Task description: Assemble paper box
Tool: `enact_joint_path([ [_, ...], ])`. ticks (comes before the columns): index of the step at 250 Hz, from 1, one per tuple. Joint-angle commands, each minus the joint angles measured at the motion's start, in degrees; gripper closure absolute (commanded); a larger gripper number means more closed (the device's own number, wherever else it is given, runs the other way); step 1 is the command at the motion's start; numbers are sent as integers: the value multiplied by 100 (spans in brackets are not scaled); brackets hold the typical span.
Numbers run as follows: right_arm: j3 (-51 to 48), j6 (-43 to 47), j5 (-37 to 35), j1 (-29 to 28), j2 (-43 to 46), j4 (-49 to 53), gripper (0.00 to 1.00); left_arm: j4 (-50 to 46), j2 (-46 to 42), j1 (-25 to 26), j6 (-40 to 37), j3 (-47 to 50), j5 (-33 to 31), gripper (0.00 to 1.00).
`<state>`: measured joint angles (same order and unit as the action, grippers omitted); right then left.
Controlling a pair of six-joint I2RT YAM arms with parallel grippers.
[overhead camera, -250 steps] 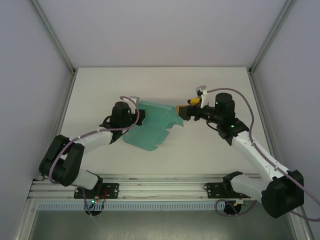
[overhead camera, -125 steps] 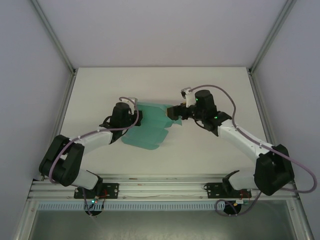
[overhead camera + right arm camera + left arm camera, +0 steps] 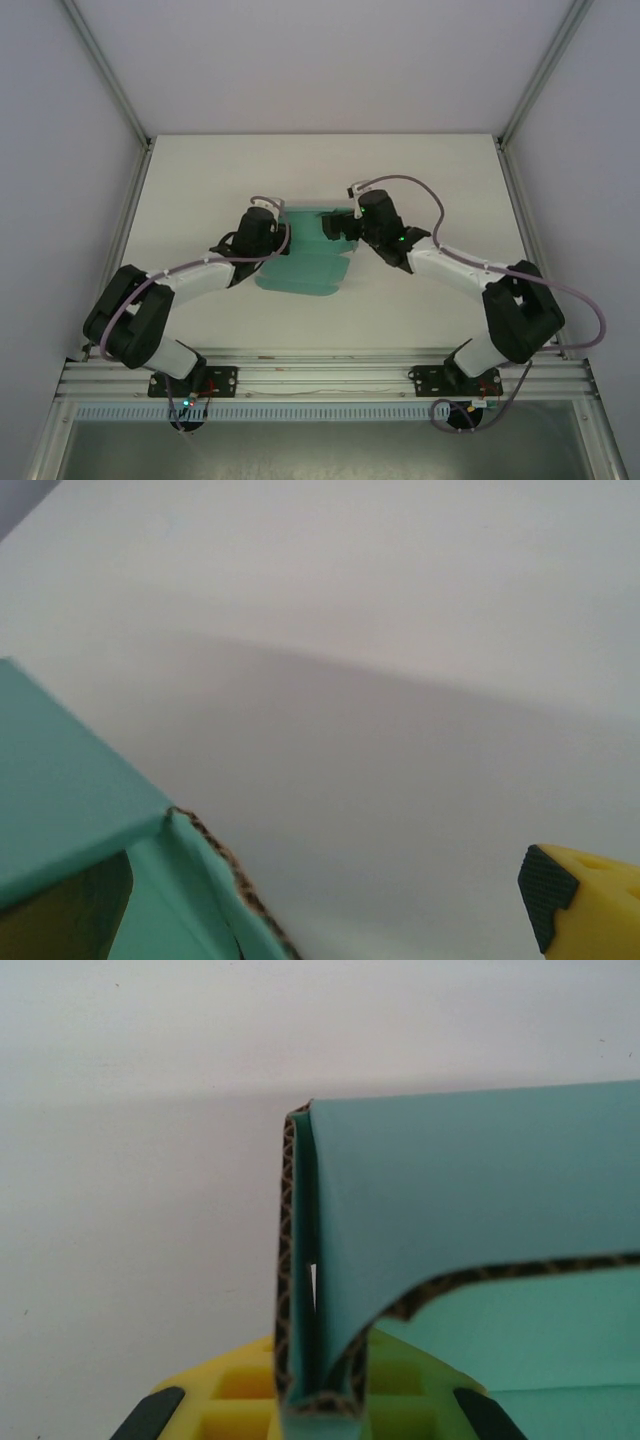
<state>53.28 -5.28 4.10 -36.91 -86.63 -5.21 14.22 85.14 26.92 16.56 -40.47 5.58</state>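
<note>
The paper box [image 3: 303, 262] lies mid-table [image 3: 420, 170], a partly folded teal card with brown corrugated cut edges and its far flaps raised. The left gripper [image 3: 318, 1422] is clamped on a doubled fold at the box's left side. The right gripper [image 3: 338, 228] meets its far right corner; it is open and not gripping

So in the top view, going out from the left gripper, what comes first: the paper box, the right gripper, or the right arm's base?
1. Paper box: right at the left gripper, on its right.
2. Right gripper: across the box, on its far-right edge.
3. Right arm's base: near table edge, far right.
</note>
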Motion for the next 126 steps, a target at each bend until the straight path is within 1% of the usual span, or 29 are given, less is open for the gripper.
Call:
enact_joint_path([
  [1, 179, -477, -1741, -146, -112, -424, 0, -92, 68, 138, 20, -197, -262, 100],
  [13, 125, -589, -1856, -158, -55, -428, 0, -149, 70, 140, 32, -215, -310, 100],
  [39, -5, -488, -1739, -151, 197, -258, 0, -254, 40, 139, 85, -232, -574, 100],
  [88, -385, -247, -1162, -150, 957, 642, 0, -349, -35, 121, 144, -210, -762, 100],
  [100, -490, -266, -1241, -133, 1136, 915, 0, -332, -59, 121, 95, -178, -735, 100],
  [117, -634, -348, -1575, -97, 1383, 1217, 0, -312, -110, 110, 74, -145, -655, 100],
  [126, -705, -323, -1584, -44, 1506, 1330, 0, -333, -128, 99, 75, -146, -646, 100],
])
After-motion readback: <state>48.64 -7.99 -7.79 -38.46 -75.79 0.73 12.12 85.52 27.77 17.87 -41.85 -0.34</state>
